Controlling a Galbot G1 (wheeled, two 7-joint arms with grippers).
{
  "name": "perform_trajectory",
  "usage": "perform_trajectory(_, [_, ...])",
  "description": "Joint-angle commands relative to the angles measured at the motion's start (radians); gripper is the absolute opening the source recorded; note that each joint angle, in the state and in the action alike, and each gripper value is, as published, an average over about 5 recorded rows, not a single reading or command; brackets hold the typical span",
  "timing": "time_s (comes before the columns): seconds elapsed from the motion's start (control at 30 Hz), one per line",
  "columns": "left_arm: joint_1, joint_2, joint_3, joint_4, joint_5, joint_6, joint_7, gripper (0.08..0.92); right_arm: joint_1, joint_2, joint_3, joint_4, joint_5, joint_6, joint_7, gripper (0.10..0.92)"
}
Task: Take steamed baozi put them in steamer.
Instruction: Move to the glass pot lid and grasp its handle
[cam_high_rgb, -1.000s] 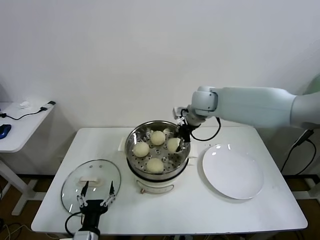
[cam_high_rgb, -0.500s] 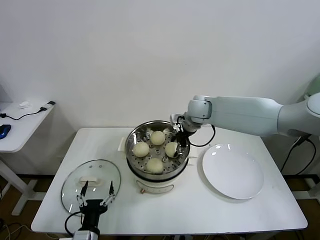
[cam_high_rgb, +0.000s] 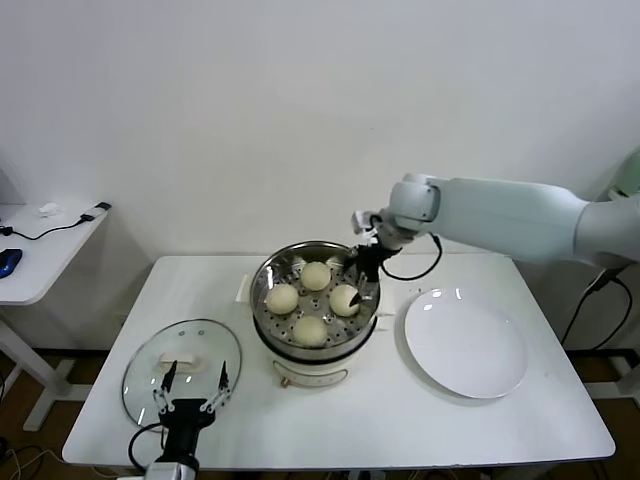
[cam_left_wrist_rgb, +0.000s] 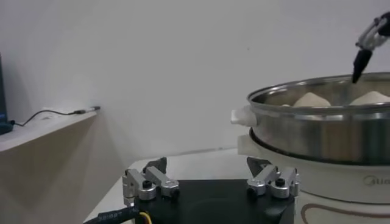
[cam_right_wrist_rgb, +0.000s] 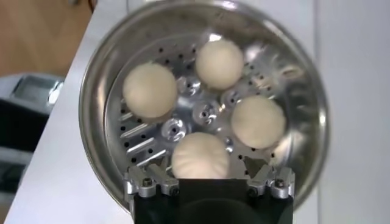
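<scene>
The steel steamer (cam_high_rgb: 300, 352) stands mid-table on its cream base. Several cream baozi lie on its perforated tray, the rightmost one (cam_high_rgb: 344, 298) just under my right gripper (cam_high_rgb: 366, 272). That gripper hovers over the steamer's right rim, open and holding nothing. In the right wrist view its fingers (cam_right_wrist_rgb: 146, 182) stand wide on either side of the nearest baozi (cam_right_wrist_rgb: 200, 157), clear of it, with the steamer rim (cam_right_wrist_rgb: 91, 103) all around. My left gripper (cam_high_rgb: 190, 392) is parked open at the table's front left; its wrist view shows the steamer wall (cam_left_wrist_rgb: 317, 134) beyond its fingers (cam_left_wrist_rgb: 149, 182).
A round glass lid (cam_high_rgb: 182, 352) with a white knob lies left of the steamer, under the left gripper. A flat white plate (cam_high_rgb: 465, 345) sits bare to the steamer's right. A side table (cam_high_rgb: 40, 240) with a cable stands at the far left.
My right gripper lowered a baozi onto the tray's right side, opened, and lifted slightly away; the baozi stays on the tray. The left arm has not moved.
</scene>
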Motion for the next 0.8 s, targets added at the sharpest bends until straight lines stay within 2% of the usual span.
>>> perform_trajectory(0.03, [0.001,0.001,-0.004,-0.005,0.0,0.004,0.006,0.823,-0.175,-0.167,0.42,-0.016,0.061,0.076,0.373,0.823])
perform_trajectory(0.2, [-0.003,0.012,-0.012,-0.009,0.0,0.015,0.012,0.823,-0.382,-0.257,0.716,0.008,-0.072,0.089,0.638,0.823])
perform_trajectory(0.37, [-0.017,0.027,-0.029,-0.008,-0.006,0.021,0.007,0.823,-0.71,-0.365,1.08,0.136,-0.144,0.082,0.834,0.823])
perform_trajectory(0.57, [-0.033,0.036,-0.033,-0.003,-0.017,0.026,-0.013,0.823,-1.225,-0.409,1.594,0.24,-0.276,0.153,0.848,0.823])
perform_trajectory(0.8, [-0.036,0.049,-0.036,0.027,-0.014,0.017,-0.018,0.823,-1.71,-0.281,2.046,0.237,-0.343,0.341,0.782,0.823])
